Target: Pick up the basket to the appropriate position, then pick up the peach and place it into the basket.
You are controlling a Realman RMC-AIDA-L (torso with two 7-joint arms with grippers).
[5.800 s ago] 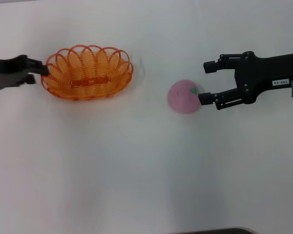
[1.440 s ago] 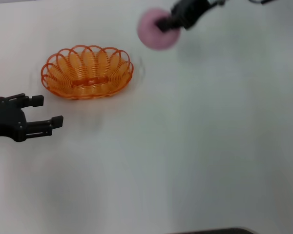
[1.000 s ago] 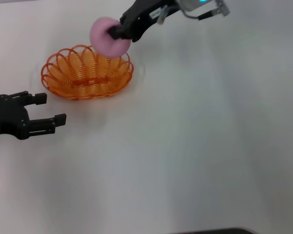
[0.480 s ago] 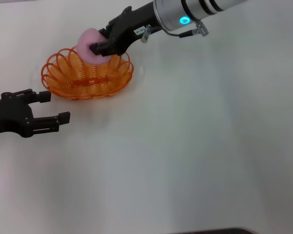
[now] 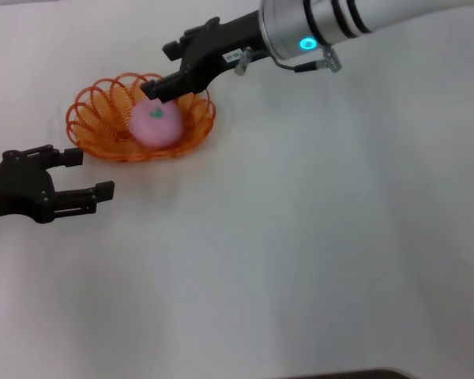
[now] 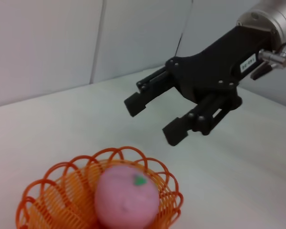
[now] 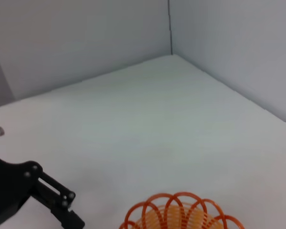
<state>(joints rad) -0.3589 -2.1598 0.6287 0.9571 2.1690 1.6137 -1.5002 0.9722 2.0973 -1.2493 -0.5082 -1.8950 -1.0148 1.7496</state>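
The orange wire basket (image 5: 103,126) stands on the white table at the far left. The pink peach (image 5: 156,125) with its green leaf mark lies inside it; both also show in the left wrist view, the basket (image 6: 47,200) with the peach (image 6: 126,200) in it. My right gripper (image 5: 163,69) is open and empty, just above the basket's far right rim, apart from the peach; it shows in the left wrist view too (image 6: 152,121). My left gripper (image 5: 91,174) is open and empty on the near side of the basket, a little to its left.
The white table (image 5: 316,237) stretches to the right and front of the basket. Grey walls meet in a corner behind the table (image 7: 170,28). The basket's rim (image 7: 176,210) and the left gripper (image 7: 47,200) show in the right wrist view.
The right gripper carried the peach over the basket, opened and let it go; the peach now lies in the basket. The left gripper has moved and opened.
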